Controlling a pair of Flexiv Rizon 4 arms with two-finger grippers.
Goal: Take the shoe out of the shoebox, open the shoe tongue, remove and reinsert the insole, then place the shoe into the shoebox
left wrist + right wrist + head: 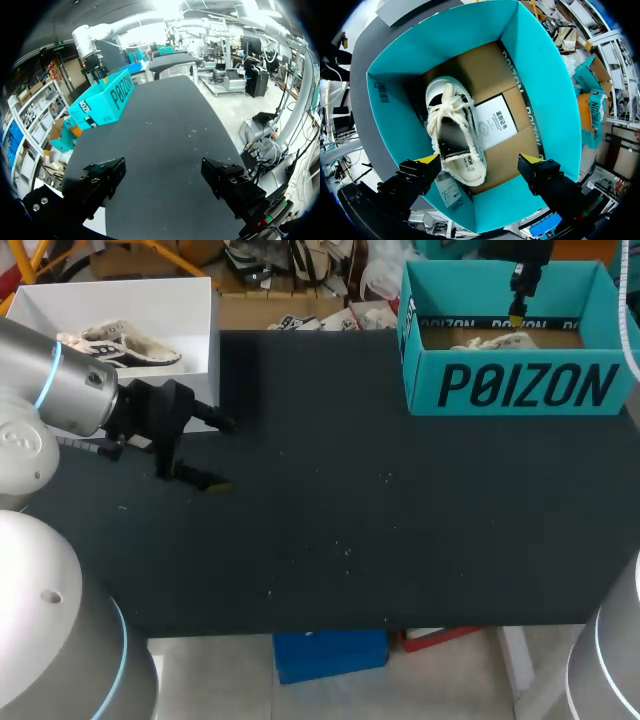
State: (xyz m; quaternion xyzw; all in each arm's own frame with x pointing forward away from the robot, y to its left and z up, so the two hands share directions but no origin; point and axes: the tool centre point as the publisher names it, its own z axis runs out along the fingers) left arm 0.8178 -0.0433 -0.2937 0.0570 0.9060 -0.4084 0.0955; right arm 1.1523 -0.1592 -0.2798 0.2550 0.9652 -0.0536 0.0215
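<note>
Dark speckled tabletop (350, 530), teal shoebox (520, 385) at far right corner

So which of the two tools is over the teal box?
The right tool: it hangs open above the teal shoebox, the white shoe below it. The left tool is over bare table, well apart.

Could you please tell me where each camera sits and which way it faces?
Head view: above and behind the robot, looking down on the table; shows left gripper and right gripper.
Left wrist view: on the left wrist, looking along the table toward the shoebox; shows the open left gripper.
Right wrist view: on the right wrist, looking down into the shoebox at the shoe; shows the open right gripper.
Shared: all three show the shoebox.
</note>
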